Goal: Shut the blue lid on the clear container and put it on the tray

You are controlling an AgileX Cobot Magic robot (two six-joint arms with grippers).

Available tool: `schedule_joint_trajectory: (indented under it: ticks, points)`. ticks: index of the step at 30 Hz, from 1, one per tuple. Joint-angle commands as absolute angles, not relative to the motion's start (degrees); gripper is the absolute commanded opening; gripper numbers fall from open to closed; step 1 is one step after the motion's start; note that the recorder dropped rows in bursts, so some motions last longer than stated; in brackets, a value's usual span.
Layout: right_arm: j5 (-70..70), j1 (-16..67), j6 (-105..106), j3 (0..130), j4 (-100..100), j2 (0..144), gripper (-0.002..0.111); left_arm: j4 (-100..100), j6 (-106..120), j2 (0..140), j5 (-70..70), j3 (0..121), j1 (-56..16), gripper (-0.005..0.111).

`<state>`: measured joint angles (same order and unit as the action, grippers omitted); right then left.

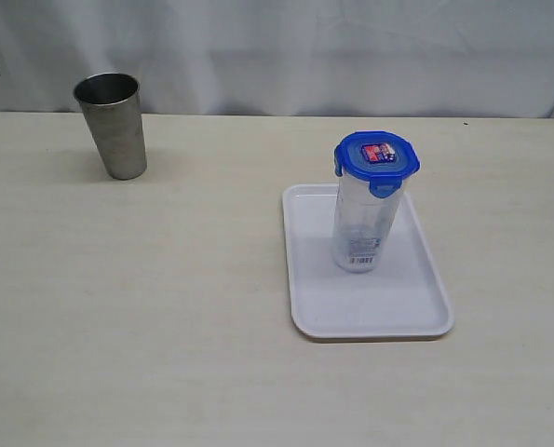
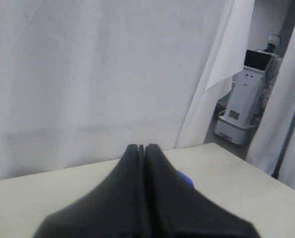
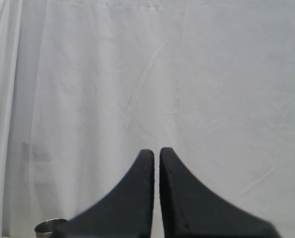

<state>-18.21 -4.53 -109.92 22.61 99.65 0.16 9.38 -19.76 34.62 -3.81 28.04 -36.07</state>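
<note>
Nearest you, the tray (image 1: 370,321) lies on the bench (image 1: 165,326). The clear container (image 1: 360,228) stands upright on it, and the blue lid (image 1: 377,154) sits on top, so the job looks done. Check every tab is snapped; only two show. Your left fingers (image 2: 132,168) and right fingers (image 3: 145,171) are clenched, empty. Leave the far steel cup (image 1: 114,126) alone.

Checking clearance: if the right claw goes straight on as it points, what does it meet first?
Likely the white curtain; nothing else shows ahead of the right claw. The steel cup sits off its line. Depth unclear.
</note>
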Motion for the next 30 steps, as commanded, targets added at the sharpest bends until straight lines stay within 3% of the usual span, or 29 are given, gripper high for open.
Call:
schedule_joint_trajectory:
  ticks: [1,30]
  points:
    - [-17.88,-4.60,-109.91,22.30,99.95,0.00,0.005,-9.21,5.53,32.36,-1.74,27.41,-36.25,0.000]
    - [-17.88,-4.60,-109.91,22.30,99.95,0.00,0.005,-6.69,5.19,5.23,4.42,16.05,-8.86,0.000]
